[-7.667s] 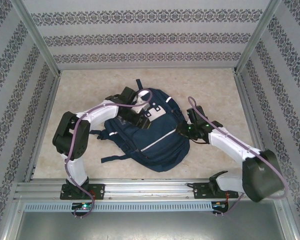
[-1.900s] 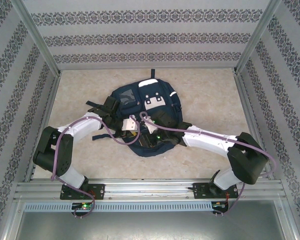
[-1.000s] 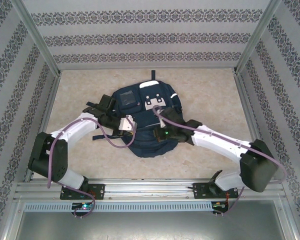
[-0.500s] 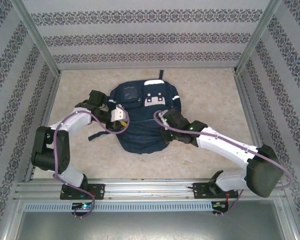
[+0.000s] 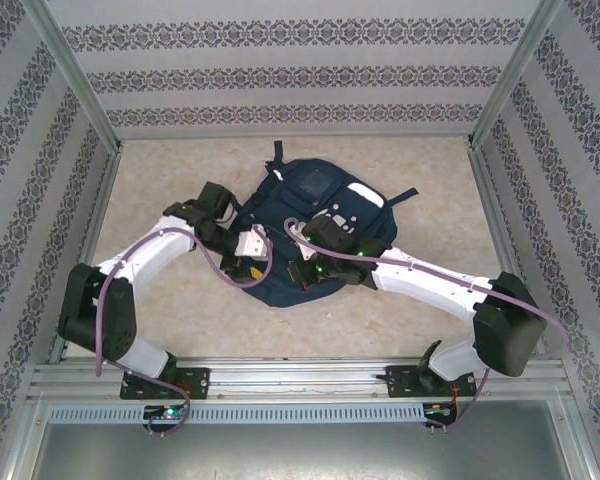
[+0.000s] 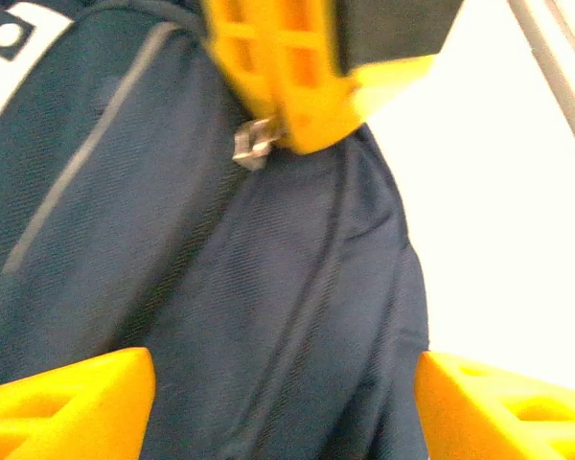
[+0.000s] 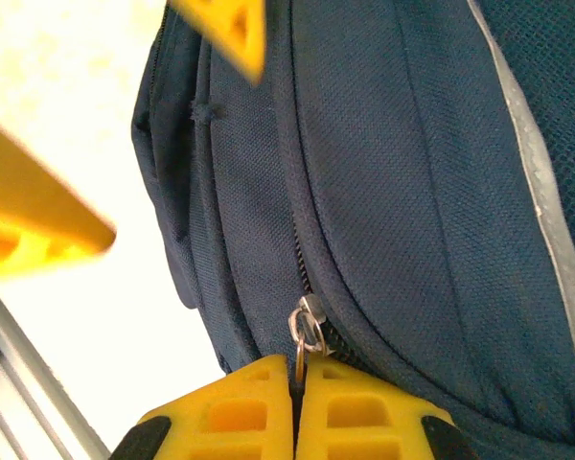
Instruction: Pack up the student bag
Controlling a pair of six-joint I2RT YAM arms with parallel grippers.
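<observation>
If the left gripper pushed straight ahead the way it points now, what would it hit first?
Probably the student bag fabric lying between the left gripper's open fingers; depth is unclear.

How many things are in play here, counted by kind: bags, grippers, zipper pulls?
Navy student bag: 1
Grippers: 2, the left gripper open over the bag, the right gripper shut on the pull
Metal zipper pull: 1
Total: 4
</observation>
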